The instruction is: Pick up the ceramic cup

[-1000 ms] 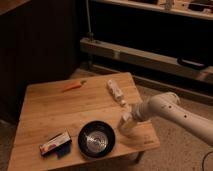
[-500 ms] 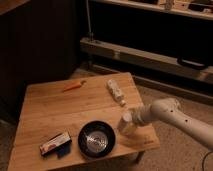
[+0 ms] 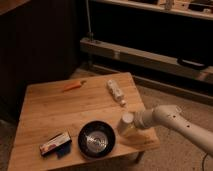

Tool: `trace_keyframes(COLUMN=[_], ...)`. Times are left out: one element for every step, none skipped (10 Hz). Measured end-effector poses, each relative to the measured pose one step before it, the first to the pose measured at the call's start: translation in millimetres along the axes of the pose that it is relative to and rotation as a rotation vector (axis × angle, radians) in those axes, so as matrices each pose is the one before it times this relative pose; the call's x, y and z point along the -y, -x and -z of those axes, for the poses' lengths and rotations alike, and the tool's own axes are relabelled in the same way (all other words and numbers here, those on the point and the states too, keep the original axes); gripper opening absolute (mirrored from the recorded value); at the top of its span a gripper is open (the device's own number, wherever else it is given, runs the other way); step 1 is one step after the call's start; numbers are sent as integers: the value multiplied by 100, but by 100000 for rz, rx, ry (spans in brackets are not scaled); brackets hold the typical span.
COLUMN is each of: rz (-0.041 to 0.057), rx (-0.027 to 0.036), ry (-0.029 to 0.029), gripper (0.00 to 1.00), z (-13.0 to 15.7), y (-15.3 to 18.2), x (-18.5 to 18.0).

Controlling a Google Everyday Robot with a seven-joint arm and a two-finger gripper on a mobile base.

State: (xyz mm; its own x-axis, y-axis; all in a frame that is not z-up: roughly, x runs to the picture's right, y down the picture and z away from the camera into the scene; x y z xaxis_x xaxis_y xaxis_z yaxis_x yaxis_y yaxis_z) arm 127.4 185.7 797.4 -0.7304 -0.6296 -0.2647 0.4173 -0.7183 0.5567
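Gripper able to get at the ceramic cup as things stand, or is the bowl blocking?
Probably yes. The gripper is right at the ceramic cup, its arm reaching in from the camera's right; the black bowl sits on the cup's other side, off that approach.

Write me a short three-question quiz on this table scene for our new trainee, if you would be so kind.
1. True or false: the bottle stands upright on the table.
2. What lies just left of the bowl in the picture, near the table's front edge?
3. The gripper reaches in from the right. Which thing is it at? A) the bottle B) the bowl C) the cup

Key
1. False: it lies on its side.
2. The small box.
3. C
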Motion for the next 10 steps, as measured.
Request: trace_keyframes(rz=[-30, -133, 78, 160, 1037, 1550, 1732, 1714, 903, 802], rx=[-344, -300, -396, -297, -205, -130, 101, -45, 38, 116], ry=[298, 217, 53, 128, 286, 482, 252, 106, 53, -299], gripper=[80, 80, 80, 80, 80, 80, 80, 80, 80, 80], z=[70, 55, -23, 37, 171, 440, 419, 246, 180, 44], y=[10, 82, -30, -62, -298, -658, -783, -691, -349, -397], x=[-38, -20, -10, -39, -119, -218, -211, -231, -193, -173])
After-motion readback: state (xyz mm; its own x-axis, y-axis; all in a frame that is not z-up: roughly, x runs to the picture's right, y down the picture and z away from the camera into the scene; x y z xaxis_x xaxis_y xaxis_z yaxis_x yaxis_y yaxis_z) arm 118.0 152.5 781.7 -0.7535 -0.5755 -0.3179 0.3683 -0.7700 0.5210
